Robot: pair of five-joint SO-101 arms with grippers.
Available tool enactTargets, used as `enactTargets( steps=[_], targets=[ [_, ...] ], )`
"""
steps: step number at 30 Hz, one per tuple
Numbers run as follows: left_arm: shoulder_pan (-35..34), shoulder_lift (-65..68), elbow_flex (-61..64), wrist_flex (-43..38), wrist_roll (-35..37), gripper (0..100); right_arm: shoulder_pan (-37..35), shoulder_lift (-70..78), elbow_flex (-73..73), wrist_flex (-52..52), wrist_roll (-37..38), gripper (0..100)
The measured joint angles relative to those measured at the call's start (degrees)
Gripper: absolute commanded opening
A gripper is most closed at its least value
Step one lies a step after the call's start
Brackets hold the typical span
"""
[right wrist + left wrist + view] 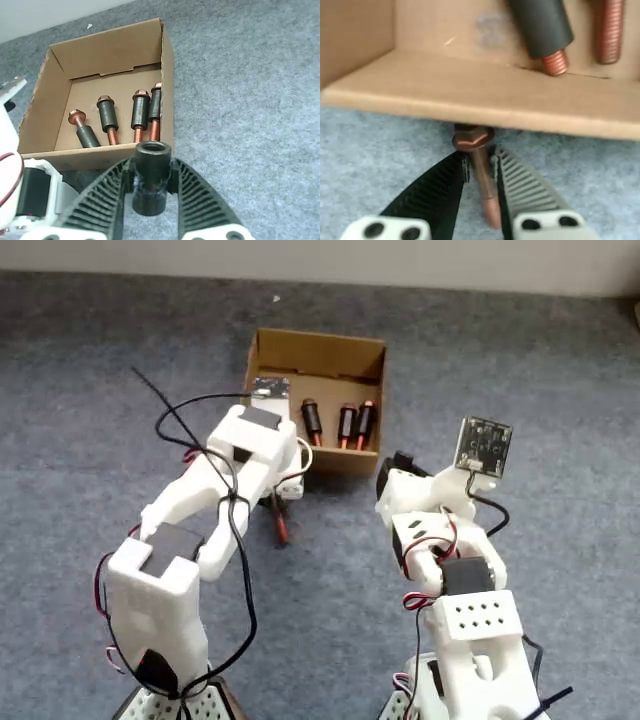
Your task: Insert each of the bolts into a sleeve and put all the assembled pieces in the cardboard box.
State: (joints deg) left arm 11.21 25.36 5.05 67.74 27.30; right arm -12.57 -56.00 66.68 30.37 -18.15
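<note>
A copper bolt lies on the carpet between the fingers of my left gripper, which is shut on its shank. The bolt's hex head touches the outside of the cardboard box's front wall. From above, this bolt pokes out under the left gripper, just in front of the box. My right gripper is shut on an upright black sleeve, held to the right of the box's front corner. Several assembled bolt-and-sleeve pieces lie inside the box.
Grey carpet covers the table all around. The left arm's white links and black cable stretch from the near left toward the box. The right arm's wrist camera board stands up at the right.
</note>
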Motion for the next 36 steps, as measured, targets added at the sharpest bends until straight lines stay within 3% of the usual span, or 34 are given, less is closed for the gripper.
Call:
enactTargets(
  steps=[6, 12, 18, 27, 33, 36],
  targets=[
    [0.00, 1.76, -2.90, 2.20, 0.00, 0, 0.00, 0.00, 0.00, 0.00, 0.00, 0.5],
    [-0.09, 1.32, -3.08, 3.43, -3.60, 0, -0.09, 0.00, 0.00, 0.79, 0.00, 0.5],
    [-0.70, -9.14, 2.20, 4.40, -4.13, 0, -2.46, 0.00, 0.00, 5.01, 2.90, 0.5],
    [-4.31, -35.69, 24.53, -12.31, -10.20, 0, -11.43, -1.23, 0.00, 8.26, 5.71, 0.5],
    [-4.22, -54.59, 38.77, -20.57, -11.96, 0, -18.73, -13.63, 2.20, 15.03, 5.80, 0.5],
    [-4.48, -63.74, 43.87, -22.07, -13.27, 0, -22.24, -21.80, 6.51, 15.38, 9.32, 0.5]
  ],
)
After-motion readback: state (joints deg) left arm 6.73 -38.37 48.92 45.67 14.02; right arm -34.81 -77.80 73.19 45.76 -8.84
